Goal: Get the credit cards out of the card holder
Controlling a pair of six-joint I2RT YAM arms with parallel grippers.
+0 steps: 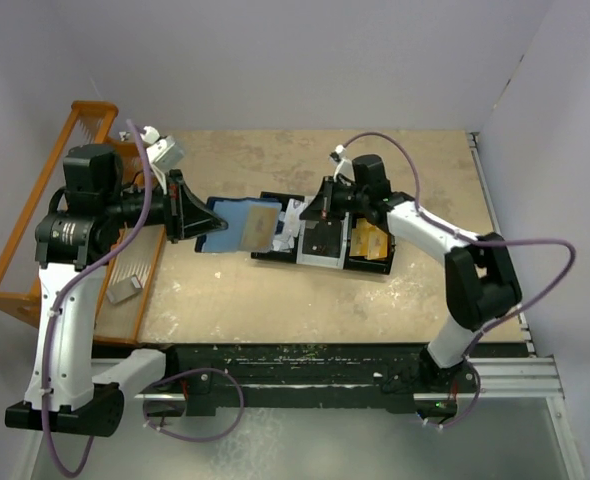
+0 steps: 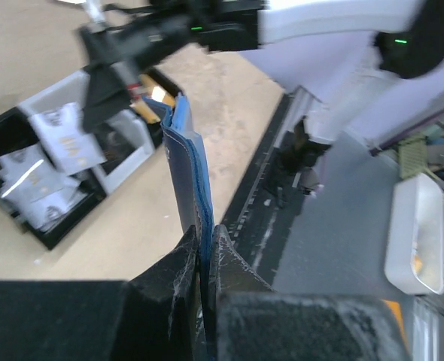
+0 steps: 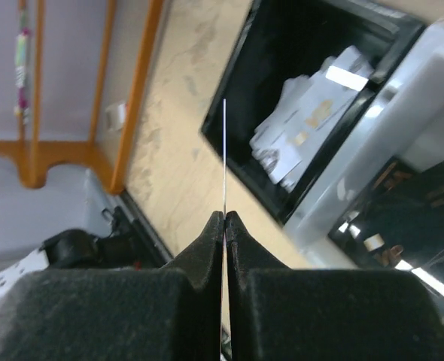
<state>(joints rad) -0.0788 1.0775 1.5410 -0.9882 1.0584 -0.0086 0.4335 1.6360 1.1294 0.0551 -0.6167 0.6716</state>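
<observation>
Beige worn tabletop (image 1: 395, 170), purple-grey walls round it. An orange wooden rack (image 1: 35, 220) sits at the far left edge of the table, with a small grey block (image 1: 125, 290) lying on its lower part.

The black three-compartment tray (image 1: 270, 257) is mid-table, slightly right of centre. Its left section holds a loose pile of white cards (image 1: 287, 232), the middle section is pale-walled, and the right section has orange cards (image 1: 370, 240). The right wrist view shows the same white pile (image 3: 305, 120) inside the black walls (image 3: 297, 45).

The card holder (image 1: 220, 228) is just left of the tray, lifted off the table and opened out, with its paler blue inner face up toward the top camera. A tan patch (image 1: 260, 228) lies on that face; can't tell if it's a card or a pocket. In the left wrist view the holder (image 2: 184, 173) is seen edge-on, dark navy outside with a blue seam.

The left gripper (image 1: 187, 210) is clamped on the holder's left edge; the wrist view shows its fingers pinched tight on the material (image 2: 205, 237).

The right gripper (image 1: 313, 212) is over the tray, near the boundary of its left and middle sections. Its jaws are closed (image 3: 225, 218) on a thin card (image 3: 224, 158), which is seen edge-on in the right wrist view as a white line sticking straight out from the fingertips, above the tray's left section. The card's white face is visible in the top and left wrist views.
</observation>
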